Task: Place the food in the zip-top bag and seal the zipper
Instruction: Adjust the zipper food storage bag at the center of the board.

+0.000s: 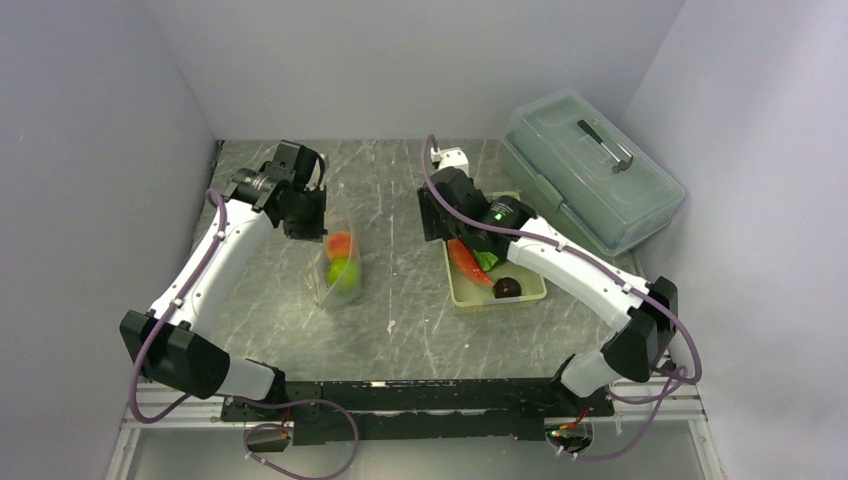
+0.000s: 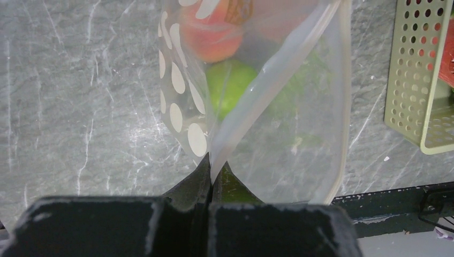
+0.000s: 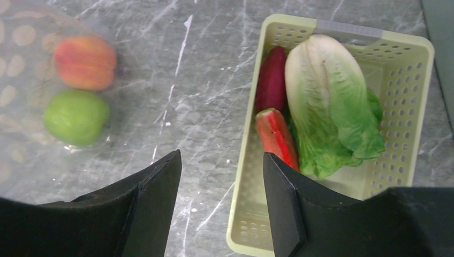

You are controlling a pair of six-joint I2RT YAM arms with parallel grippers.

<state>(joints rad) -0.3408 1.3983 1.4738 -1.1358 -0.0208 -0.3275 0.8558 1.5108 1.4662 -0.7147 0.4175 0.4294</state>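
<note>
I count six food pieces. Two are inside the zip-top bag (image 1: 338,268) on the worktop (image 1: 400,325): an orange-red ball (image 1: 340,243) and a green ball (image 1: 346,271). Four lie in the pale green basket (image 3: 348,33): a red-orange long piece (image 3: 278,138), a lettuce (image 3: 332,101), a dark maroon piece (image 3: 272,80) and a dark round piece. My left end effector (image 2: 210,176) is pressed together, pinching the bag's edge. My right end effector (image 3: 220,158) is spread and empty above the worktop, between bag and basket. A lidded box (image 1: 590,170) stands behind the basket. My right arm covers part of the basket from above; I cannot make out the zipper.
</note>
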